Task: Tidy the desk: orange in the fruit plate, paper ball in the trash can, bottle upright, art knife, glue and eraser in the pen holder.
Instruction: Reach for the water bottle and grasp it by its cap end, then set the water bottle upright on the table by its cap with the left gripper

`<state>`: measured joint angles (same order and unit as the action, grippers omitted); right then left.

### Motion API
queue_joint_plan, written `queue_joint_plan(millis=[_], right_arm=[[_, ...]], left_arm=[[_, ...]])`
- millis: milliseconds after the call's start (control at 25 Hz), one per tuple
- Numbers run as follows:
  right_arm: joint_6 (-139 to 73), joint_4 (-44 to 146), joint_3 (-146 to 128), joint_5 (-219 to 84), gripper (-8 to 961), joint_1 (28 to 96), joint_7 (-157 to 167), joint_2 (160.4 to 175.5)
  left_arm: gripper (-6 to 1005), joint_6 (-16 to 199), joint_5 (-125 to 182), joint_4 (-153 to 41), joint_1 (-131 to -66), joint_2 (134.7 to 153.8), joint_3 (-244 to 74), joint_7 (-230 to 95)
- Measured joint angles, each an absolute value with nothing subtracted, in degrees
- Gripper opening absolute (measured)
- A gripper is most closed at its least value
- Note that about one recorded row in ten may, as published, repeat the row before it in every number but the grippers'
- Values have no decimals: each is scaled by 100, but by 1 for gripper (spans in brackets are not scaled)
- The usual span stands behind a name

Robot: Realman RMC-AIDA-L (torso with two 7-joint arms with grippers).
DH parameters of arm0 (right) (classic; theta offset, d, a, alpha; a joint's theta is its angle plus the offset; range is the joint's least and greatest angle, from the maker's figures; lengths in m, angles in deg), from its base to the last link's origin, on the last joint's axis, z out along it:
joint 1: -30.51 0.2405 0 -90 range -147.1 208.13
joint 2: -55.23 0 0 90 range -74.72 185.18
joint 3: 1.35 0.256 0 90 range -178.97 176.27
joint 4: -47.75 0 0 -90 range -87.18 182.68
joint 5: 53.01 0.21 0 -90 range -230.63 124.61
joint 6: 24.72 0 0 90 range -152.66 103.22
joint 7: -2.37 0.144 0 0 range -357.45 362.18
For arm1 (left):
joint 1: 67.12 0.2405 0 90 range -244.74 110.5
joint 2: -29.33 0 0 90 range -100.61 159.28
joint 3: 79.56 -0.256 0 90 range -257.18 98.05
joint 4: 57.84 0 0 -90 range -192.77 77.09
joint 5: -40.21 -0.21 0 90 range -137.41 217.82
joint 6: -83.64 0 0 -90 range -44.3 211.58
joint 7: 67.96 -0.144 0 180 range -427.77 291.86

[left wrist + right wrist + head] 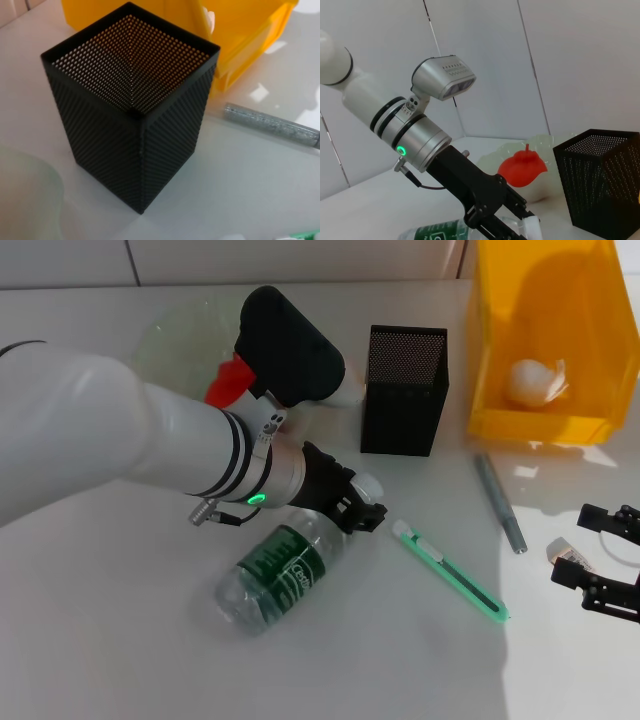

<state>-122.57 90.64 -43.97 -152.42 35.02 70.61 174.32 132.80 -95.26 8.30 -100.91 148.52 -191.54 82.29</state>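
Left pincer (365, 512) at neck of lying bottle (280, 575).

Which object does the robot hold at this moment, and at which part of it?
The left gripper is at the cap end of the lying bottle; a closed grip cannot be told. The right gripper is open and holds nothing.

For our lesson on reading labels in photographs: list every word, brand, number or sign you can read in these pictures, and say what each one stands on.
Bottle, lying on the desk: its green label carries white lettering, too blurred to read.
Left arm's wrist: a small white tag with dark marks, too small to read.
Green art knife, pen holder, yellow trash can: no text visible.
Nothing else bears legible writing.
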Motion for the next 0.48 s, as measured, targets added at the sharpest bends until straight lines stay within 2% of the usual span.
queue_joint_plan(millis=[160, 480], right_arm=[[-12231, 9064, -4397, -15242, 835, 3500, 7070, 17432], [-12218, 9064, -4397, -15243, 835, 3499, 7119, 17432]], left_arm=[[591, 13318, -9741, 903, -10082, 14852, -19206, 8253], [457, 13538, -9850, 1311, -9955, 14848, -19285, 8247]])
